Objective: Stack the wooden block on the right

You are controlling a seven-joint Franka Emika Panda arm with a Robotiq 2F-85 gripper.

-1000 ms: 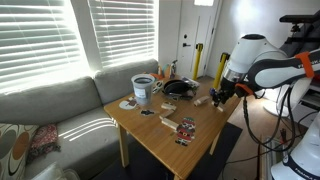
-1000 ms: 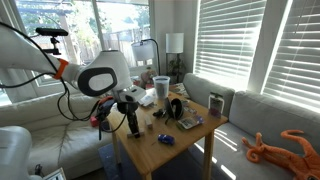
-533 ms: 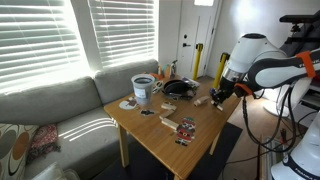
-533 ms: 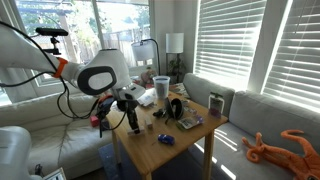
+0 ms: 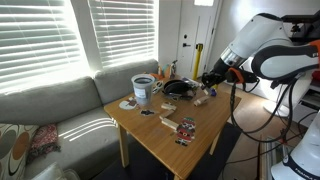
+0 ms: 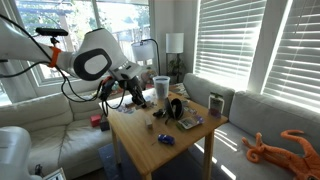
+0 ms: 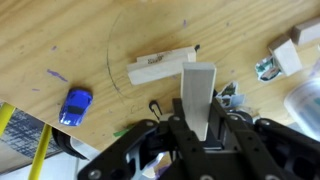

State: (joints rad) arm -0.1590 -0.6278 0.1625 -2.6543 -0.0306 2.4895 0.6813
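My gripper point(image 7: 201, 122) is shut on a pale wooden block point(image 7: 198, 90) that stands upright between the fingers. A second, longer wooden block point(image 7: 160, 68) lies flat on the table just beyond the held one. In both exterior views the gripper point(image 5: 209, 80) point(image 6: 136, 97) hovers above the table top, a little over the lying block point(image 5: 200, 100). The held block is too small to make out in the exterior views.
On the wooden table point(image 5: 160, 135) stand a white and blue bucket point(image 5: 143, 90), a black pan point(image 5: 178, 87) and small items. A blue toy car point(image 7: 75, 105) and a small white block point(image 7: 285, 55) lie near the gripper. A sofa point(image 5: 50, 105) stands behind the table.
The arm has risen and swung in over the table with the wooden block now in the gripper. It was lower, beside the table's edge.
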